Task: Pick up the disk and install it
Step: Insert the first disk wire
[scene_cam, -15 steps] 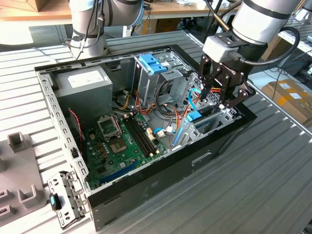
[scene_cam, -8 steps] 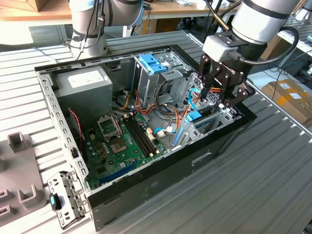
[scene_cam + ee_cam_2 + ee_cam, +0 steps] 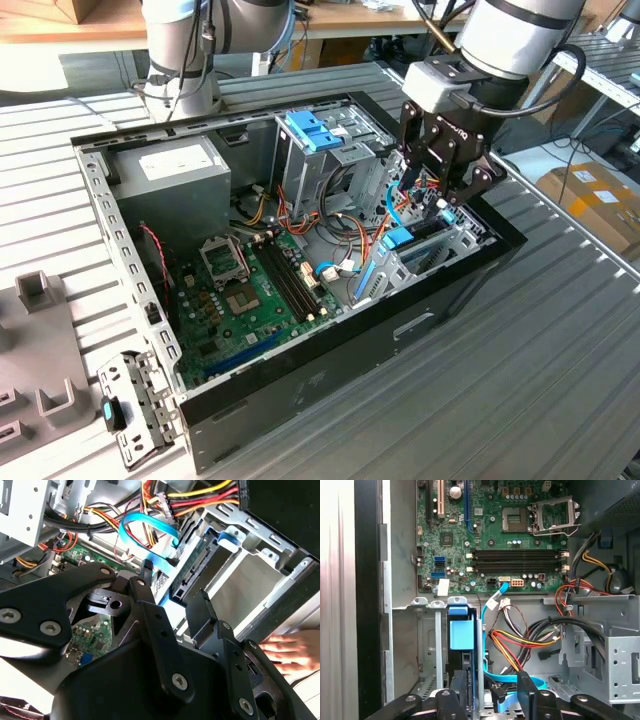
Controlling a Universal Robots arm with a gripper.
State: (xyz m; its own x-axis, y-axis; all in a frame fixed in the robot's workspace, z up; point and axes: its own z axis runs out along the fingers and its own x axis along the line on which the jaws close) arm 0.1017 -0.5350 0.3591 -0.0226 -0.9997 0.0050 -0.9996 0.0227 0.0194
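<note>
The disk (image 3: 398, 238) stands on edge in the drive bay at the case's corner toward the exterior view's right, its light-blue carrier tab uppermost. In both wrist views the disk (image 3: 461, 632) (image 3: 197, 567) sits inside the grey metal bay. My gripper (image 3: 440, 200) hangs just above that bay. Its black fingers (image 3: 460, 695) are spread wider than the disk, and the gripper (image 3: 492, 685) (image 3: 172, 587) is open. One finger is right beside the disk's dark edge; the other is apart from it, with a blue flat cable (image 3: 507, 677) between.
An open black computer case (image 3: 330, 350) holds a motherboard (image 3: 250, 290), a power supply (image 3: 170, 165) and a grey cage with a blue latch (image 3: 315, 130). Loose coloured cables (image 3: 520, 640) run beside the bay. A person's hand (image 3: 295, 652) rests by the case edge. A metal bracket (image 3: 135, 405) lies outside.
</note>
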